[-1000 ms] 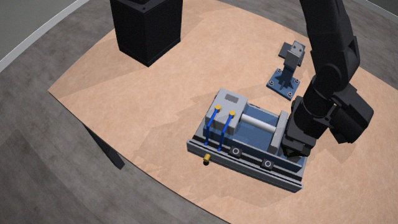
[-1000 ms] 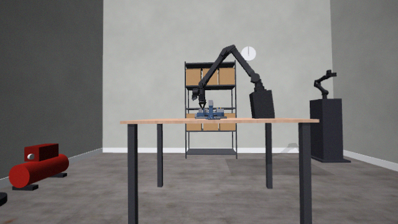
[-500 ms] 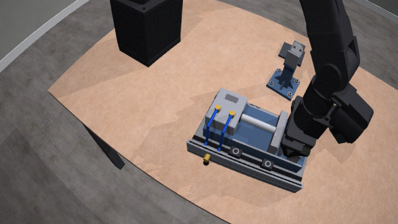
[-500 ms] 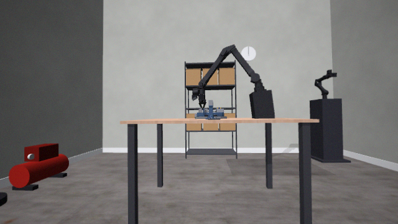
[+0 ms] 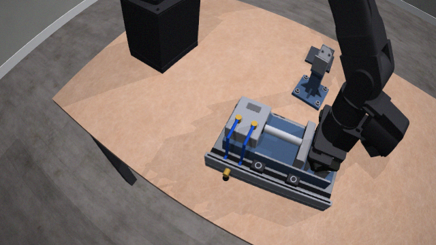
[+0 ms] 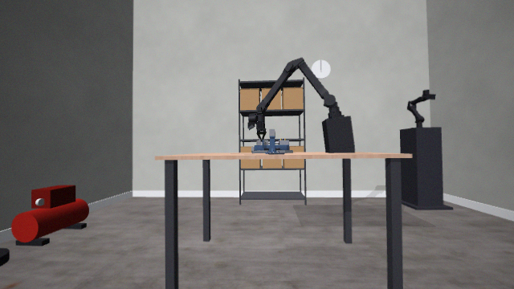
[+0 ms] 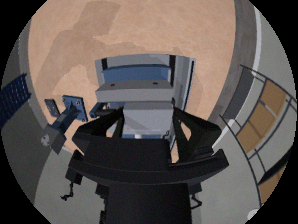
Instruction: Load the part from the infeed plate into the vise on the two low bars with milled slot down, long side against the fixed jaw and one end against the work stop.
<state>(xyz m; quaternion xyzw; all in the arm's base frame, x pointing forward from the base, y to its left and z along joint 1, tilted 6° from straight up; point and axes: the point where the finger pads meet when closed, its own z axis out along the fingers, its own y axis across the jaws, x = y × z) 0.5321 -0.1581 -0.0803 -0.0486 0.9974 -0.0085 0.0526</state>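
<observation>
The tool is open pretty wide, roughly three quarters, and it's squeezing a block. In the wrist view a pale grey block sits right between the fingers, and that looks like the part, with a finger against each side, so gripped. From the top view the tool hangs over the far end of the vise, just past the moving jaw on the cylinder rod, so the part is most likely down between the jaws. The arm hides the spot, so there's no telling if it's flat on the bars or touching the work stop.

Handling-wise it looks like a stiff metal block: no give, smooth faces, probably a bit slippery and with some weight. Best hold is across the two long flat sides near the middle, so it doesn't pivot.

The V-block stands well apart on the bench, with nothing visibly lying in it.
</observation>
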